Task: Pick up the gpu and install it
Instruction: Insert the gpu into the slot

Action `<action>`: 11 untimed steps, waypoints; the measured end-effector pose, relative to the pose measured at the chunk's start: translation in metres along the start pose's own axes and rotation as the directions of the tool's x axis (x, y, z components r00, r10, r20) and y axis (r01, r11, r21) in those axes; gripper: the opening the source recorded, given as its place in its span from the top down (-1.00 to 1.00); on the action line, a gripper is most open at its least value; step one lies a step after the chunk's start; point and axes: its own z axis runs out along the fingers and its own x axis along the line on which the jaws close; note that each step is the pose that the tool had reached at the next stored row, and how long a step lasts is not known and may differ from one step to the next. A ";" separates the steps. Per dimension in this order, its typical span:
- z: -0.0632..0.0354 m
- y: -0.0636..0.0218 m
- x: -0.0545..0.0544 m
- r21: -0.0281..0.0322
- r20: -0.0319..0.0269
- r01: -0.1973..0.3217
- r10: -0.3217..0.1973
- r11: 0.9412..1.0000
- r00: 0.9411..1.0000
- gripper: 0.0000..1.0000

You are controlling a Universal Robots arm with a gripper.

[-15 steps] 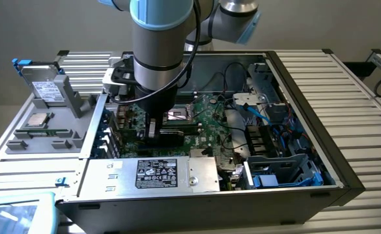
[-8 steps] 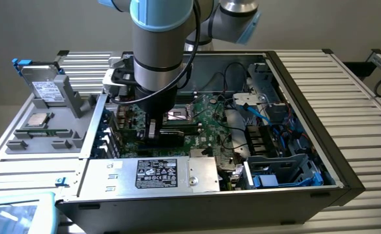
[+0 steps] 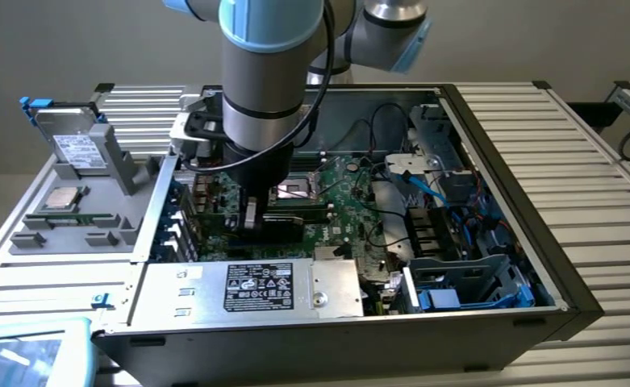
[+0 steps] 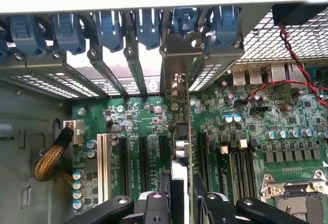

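The gripper (image 4: 183, 185) reaches down into the open computer case (image 3: 508, 310), directly over the expansion slots of the green motherboard (image 4: 241, 116). Its fingers (image 4: 207, 203) are closed on the gpu (image 4: 182, 138), one on each face of the card. The gpu stands upright and edge-on above the motherboard, in line with one of the long black slots. Its metal bracket (image 4: 180, 49) reaches the row of blue latches (image 4: 148, 26) at the motherboard's rear edge. Whether the card's lower edge is fully down in the slot cannot be told. The CPU socket (image 4: 297, 203) sits on the motherboard just beside the gripper. Red and black wires (image 4: 300, 67) cross above the motherboard's port corner, and a yellow braided cable (image 4: 51, 157) lies off the opposite edge. Beyond the motherboard's front edge sits a labelled metal box (image 3: 266, 289). The case rests on a ribbed table (image 3: 600, 145).
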 end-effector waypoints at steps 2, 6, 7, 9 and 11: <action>-0.0001 -0.0003 0.000 -0.002 -0.002 0.000 0.000 1.000 1.000 0.44; -0.0004 -0.0011 0.000 -0.009 -0.004 -0.001 0.001 1.000 1.000 0.44; -0.0004 -0.0011 0.000 -0.009 -0.004 -0.001 0.001 1.000 1.000 0.44; -0.0004 -0.0010 0.000 -0.011 -0.003 -0.001 0.001 1.000 1.000 0.44; -0.0004 -0.0010 0.000 -0.011 -0.003 -0.001 0.001 1.000 1.000 0.44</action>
